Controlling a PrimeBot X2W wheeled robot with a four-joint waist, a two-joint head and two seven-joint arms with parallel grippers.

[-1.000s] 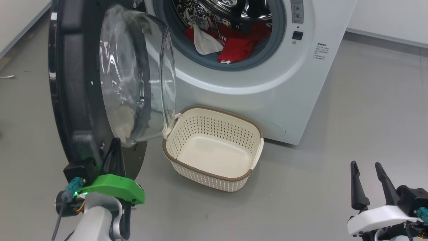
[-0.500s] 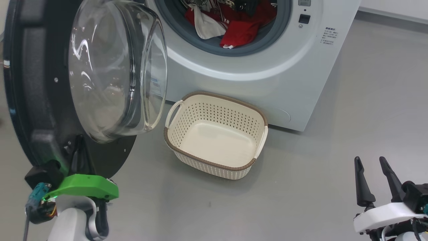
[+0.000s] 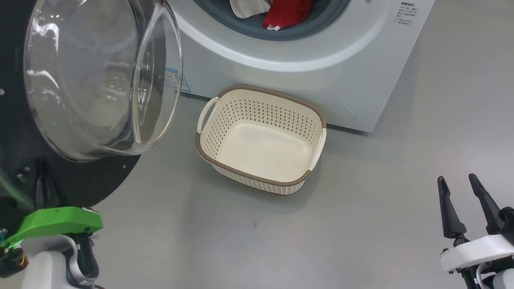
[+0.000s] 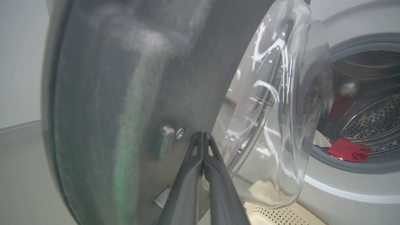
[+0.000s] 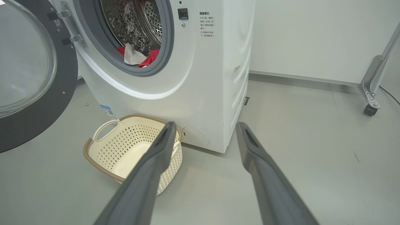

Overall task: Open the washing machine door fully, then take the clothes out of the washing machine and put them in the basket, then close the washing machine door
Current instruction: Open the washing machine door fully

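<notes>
The washing machine door (image 3: 80, 182) stands open at the left, its glass bowl (image 3: 92, 76) bulging toward the basket. My left gripper (image 3: 40, 162) is shut, empty, with its tips at the lower inner black face of the door (image 4: 125, 78), beside a small screw; the left gripper (image 4: 202, 134) shows its fingers pressed together. The clothes (image 3: 287, 12), red and white, lie at the drum mouth of the white washing machine (image 3: 301, 60). The cream basket (image 3: 249, 175) sits empty on the floor in front of it. My right gripper (image 3: 456, 177) is open and empty, low at the right.
Grey floor spreads right of the basket (image 5: 93, 162) and the washing machine (image 5: 203, 78). A metal frame leg on a caster (image 5: 372, 90) stands at the far right by the white wall. The clothes (image 5: 137, 56) show through the opening; the door's bowl hangs just left of the basket.
The head camera has tilted down and turned, shifting the whole picture. The door has swung wider, its bowl now more face-on, with my shut left gripper still against it. The right gripper stays open.
</notes>
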